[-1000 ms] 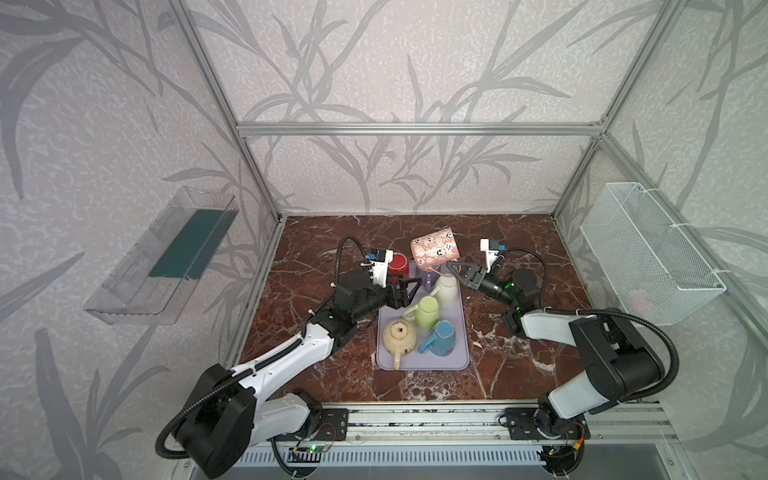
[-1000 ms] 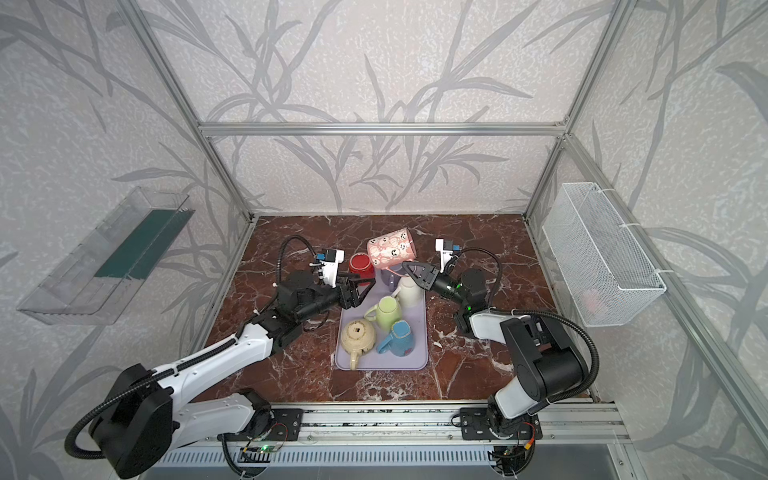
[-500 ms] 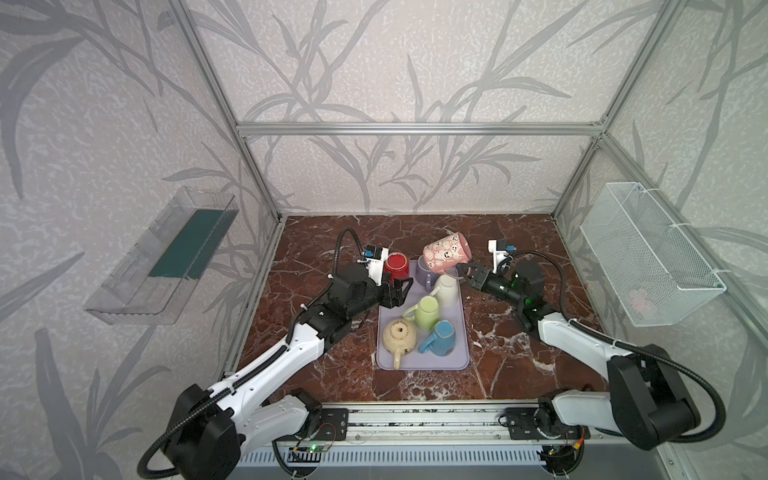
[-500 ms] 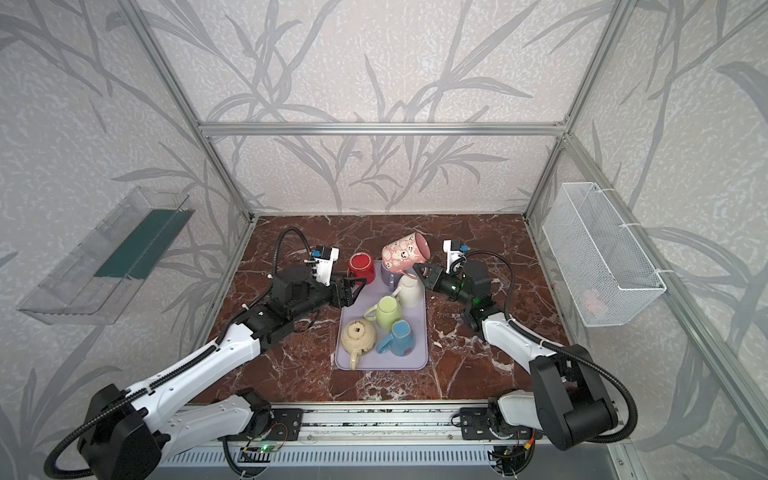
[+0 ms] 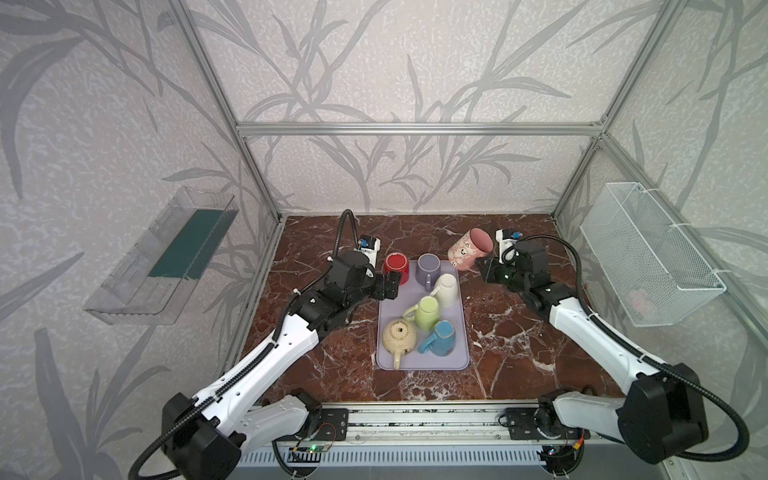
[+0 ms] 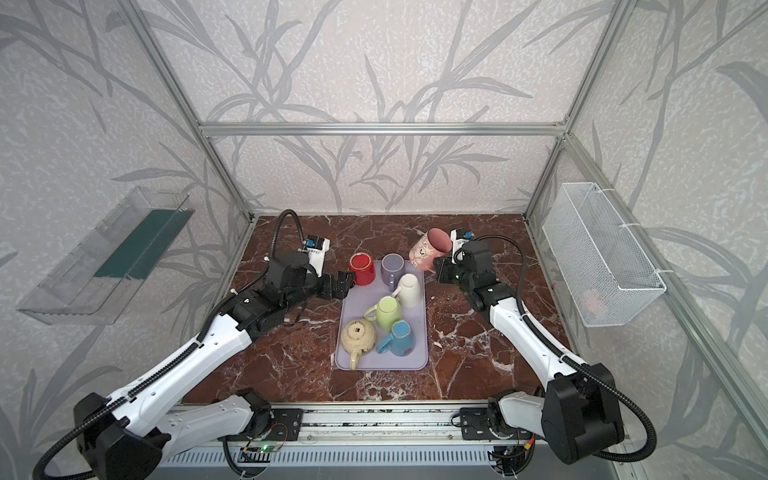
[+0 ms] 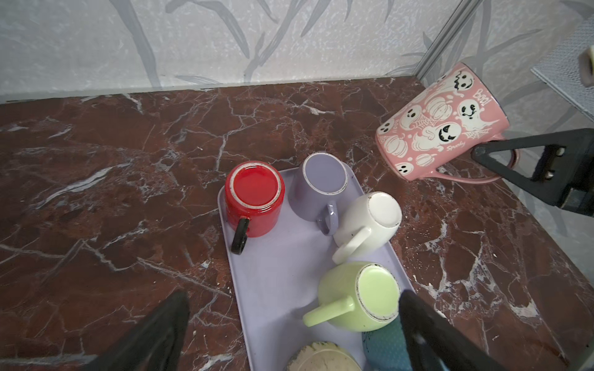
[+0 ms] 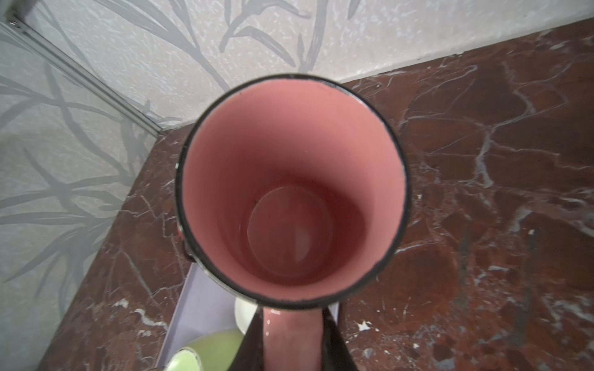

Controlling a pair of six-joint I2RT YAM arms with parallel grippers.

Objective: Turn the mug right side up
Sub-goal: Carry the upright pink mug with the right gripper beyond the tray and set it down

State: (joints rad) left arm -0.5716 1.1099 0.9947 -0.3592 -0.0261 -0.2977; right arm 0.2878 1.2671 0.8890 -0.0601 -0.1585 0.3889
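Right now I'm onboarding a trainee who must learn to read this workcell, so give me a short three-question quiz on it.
1. True or false: the right tool grips the pink mug by its handle.
2. The left tool is: A open, holding nothing; B shut on a mug; C out of sight.
3. Fill in: besides mugs, the lavender tray holds a cream ____.
Key: 1 true; 2 A; 3 teapot.

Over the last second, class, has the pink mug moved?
Yes. The pink mug, in the right gripper, went right, from over the purple tray's far end to past its right corner.
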